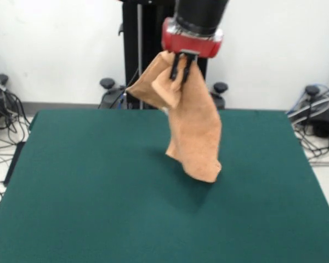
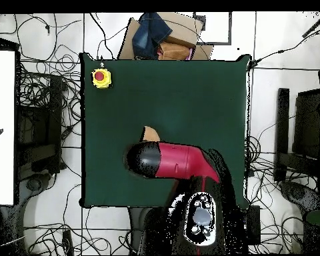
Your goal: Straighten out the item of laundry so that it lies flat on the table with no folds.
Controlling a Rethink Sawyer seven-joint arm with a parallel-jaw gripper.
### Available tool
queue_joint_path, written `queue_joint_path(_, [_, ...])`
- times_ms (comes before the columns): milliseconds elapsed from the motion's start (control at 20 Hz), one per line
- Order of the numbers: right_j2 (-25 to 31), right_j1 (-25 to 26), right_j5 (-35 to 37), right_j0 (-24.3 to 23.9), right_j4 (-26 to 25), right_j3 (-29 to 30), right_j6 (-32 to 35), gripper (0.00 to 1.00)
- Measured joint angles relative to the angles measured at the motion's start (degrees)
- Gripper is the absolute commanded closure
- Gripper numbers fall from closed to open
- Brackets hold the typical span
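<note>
From my end, the gripper [image 1: 181, 67] is pinching the peach-orange towel [image 1: 193, 126] by a bunched-up bit near its top, so the cloth hangs down crumpled and folded over itself above the green surface [image 1: 88, 192]. I can't tell whether its lowest corner touches the felt or just hovers over its shadow. In the overhead view the red arm [image 2: 179, 161] covers nearly all of it, only 1 small peach corner [image 2: 150, 135] pokes out, and a yellow box with a red button [image 2: 101, 77] sits near a far corner.
</note>
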Motion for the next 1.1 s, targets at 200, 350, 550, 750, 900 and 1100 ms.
queue_joint_path(200, [-0.31,-1.35,0.29,2.31,1.7,0.03,0.0,1.0])
queue_joint_path(350, [-0.45,-1.23,0.24,3.02,3.06,0.03,0.0,1.0])
queue_joint_path(550, [-0.5,-0.21,-0.95,2.84,3.85,0.21,0.0,1.0])
queue_joint_path(750, [-0.5,1.33,-4.24,1.99,4.1,0.71,0.0,1.0])
queue_joint_path(900, [-0.5,2.44,-7.04,1.03,4.11,1.23,0.0,1.0])
queue_joint_path(1100, [-0.49,5.13,-12.82,-0.76,4.11,2.08,0.0,1.0])
